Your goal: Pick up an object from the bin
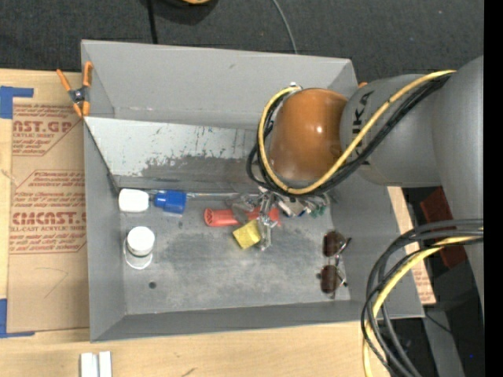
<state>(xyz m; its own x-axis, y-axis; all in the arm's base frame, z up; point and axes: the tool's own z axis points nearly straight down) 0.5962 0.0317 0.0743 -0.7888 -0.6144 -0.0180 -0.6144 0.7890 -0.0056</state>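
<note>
Here we look down into the grey bin (196,277), where the arm (409,132) comes in from the right. Its gripper (267,217) sits low near the middle of the floor; we cannot tell how wide it stands. Sunglasses (333,262) lie well to the right. A white jar (140,246), a white cap (134,201) and a blue cap (169,203) lie to the left. A red piece (218,217) lies just beside the gripper, and a small yellow block (246,236) lies just beneath it.
</note>
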